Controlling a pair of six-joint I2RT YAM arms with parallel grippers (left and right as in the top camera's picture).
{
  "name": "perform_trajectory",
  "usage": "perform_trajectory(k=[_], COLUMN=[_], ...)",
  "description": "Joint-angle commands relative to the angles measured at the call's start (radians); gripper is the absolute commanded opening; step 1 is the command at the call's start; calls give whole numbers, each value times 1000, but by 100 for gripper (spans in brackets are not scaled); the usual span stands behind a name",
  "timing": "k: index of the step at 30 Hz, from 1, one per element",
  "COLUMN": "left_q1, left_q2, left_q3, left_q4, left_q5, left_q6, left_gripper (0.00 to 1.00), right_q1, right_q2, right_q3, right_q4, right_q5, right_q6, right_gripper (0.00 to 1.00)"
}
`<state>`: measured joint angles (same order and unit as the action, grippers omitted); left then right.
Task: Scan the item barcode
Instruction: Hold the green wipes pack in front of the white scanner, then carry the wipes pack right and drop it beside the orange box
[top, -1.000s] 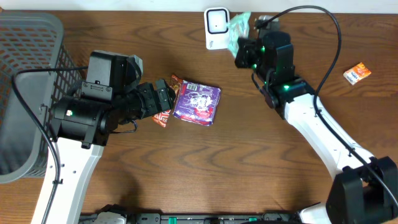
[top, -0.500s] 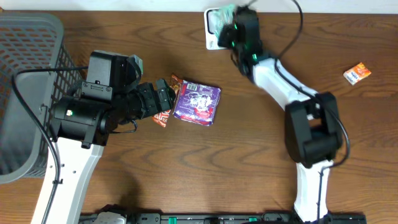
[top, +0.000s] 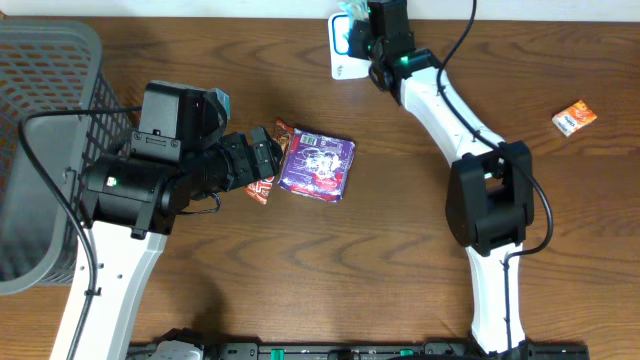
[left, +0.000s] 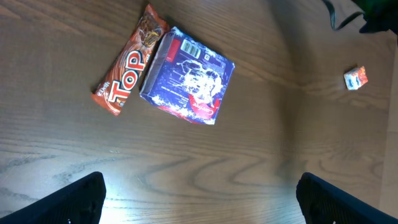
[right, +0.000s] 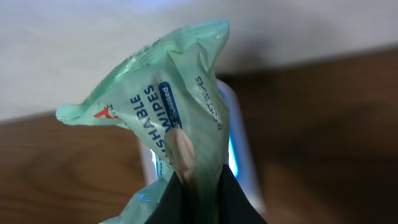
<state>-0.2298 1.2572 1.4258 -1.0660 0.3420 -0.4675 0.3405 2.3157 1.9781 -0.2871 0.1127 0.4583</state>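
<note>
Right claw (right: 198, 194) is clamped shut on the bottom of the green wipes pack (right: 168, 118). The pack sticks up crumpled, and the printing on it reads "flushable wipes" sideways. It's right at the table's far edge, held in front of the little white scanner (right: 241, 158), which is glowing blue behind the pack. I can't tell whether they're touching, and I can't pick out a barcode from my feeds.

Left claw (top: 262, 152) is wide open with nothing in it, hanging over the left-middle of the table (top: 400, 260). Directly under it there's an orange Top candy bar (left: 127, 65) and a purple snack pack (left: 186, 78) lying flat with their long sides touching. The purple one has a barcode showing on its top face.

The surface is dark brown wood grain, with a bit of glare in the left wrist view. A grey mesh basket (top: 40, 60) sits at the left edge, and a small orange box (top: 574, 117) is by itself near the far right corner. Room-wise, all I get is a pale wall (right: 93, 37) behind the far edge.
</note>
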Motion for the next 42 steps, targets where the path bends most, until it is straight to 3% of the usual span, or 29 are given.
perform_trajectory(k=[1,8,12,13,14,15,16,26,34,38,42], left_q1=[4,4,4,4,4,4,4,4,4,4,4], left_q2=[3,3,3,3,3,3,3,3,3,3,3], left_q3=[11,11,11,11,11,11,11,11,11,11,11], left_q4=[0,0,0,0,0,0,0,0,0,0,0], left_q5=[5,5,5,5,5,5,5,5,5,5,5], left_q6=[6,6,6,6,6,6,6,6,6,6,6], left_gripper=[98,98,98,98,98,98,98,98,98,98,98], right_q1=[-95,-334,-462,-487,-529,-551,-565,-559,-448,-330,-187], right_q2=[-84,-106,-79,-72,-57,-53,-48,-118,-220,-203,-165], right_q3=[21,21,21,21,21,21,21,23,23,15,14], right_q4=[-118,-418,-494,-497,-507,-516,-526,-629,-747,-876,-975], right_q5=[179,242,241,240,209,177,153,-184,-795,-806,-682], right_q6=[-32,-238,-266,-265,-265,-265,-265,-265,-265,-266,-265], right_gripper=[1,1,1,6,54,88,99,99,99,99,99])
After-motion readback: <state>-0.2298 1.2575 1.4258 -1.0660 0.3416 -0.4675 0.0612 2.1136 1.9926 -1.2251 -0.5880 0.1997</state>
